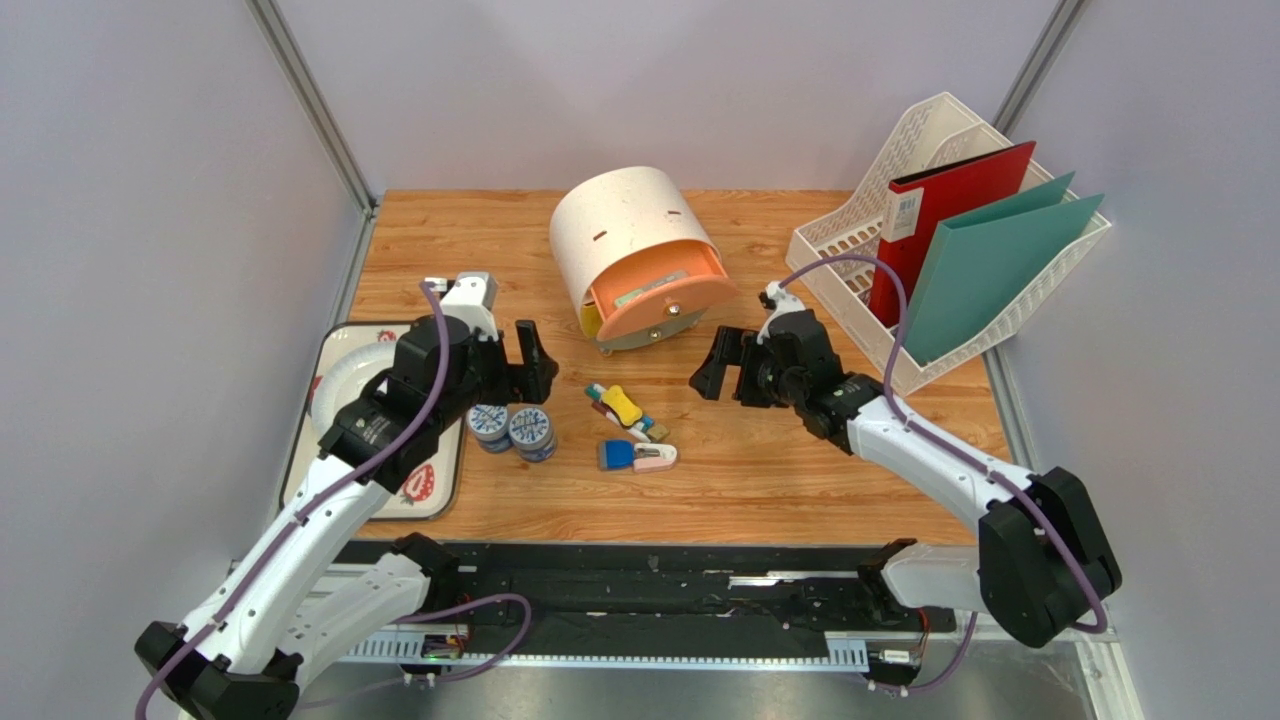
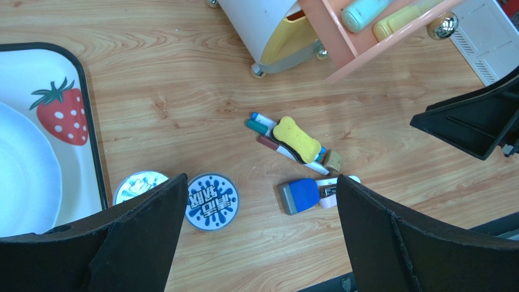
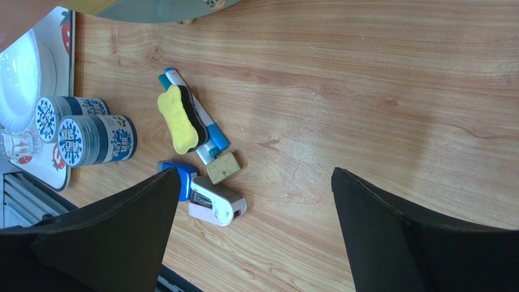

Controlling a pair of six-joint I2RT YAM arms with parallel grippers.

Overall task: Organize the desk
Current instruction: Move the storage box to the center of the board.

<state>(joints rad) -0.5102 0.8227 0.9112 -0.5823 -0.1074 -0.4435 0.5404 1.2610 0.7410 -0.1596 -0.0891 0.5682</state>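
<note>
The desk (image 1: 781,480) is light wood-grain. At its middle lies a small heap: a yellow bone-shaped sponge (image 1: 621,405) on coloured markers (image 2: 263,123), a tan cube (image 3: 222,166), a blue block (image 2: 300,196) and a pink-and-white stapler (image 3: 216,202). Two round tins with blue splash lids (image 1: 511,431) stand left of the heap. My left gripper (image 1: 529,365) hovers open above the tins and heap, holding nothing. My right gripper (image 1: 726,365) hangs open to the right of the heap, also empty.
A strawberry-print tray (image 1: 301,450) with a white plate sits at the left edge. A round white organizer (image 1: 631,225) with an orange drawer (image 1: 661,293) pulled out stands at the back middle. A white file rack (image 1: 842,240) at back right holds red (image 1: 962,188) and teal (image 1: 992,263) folders.
</note>
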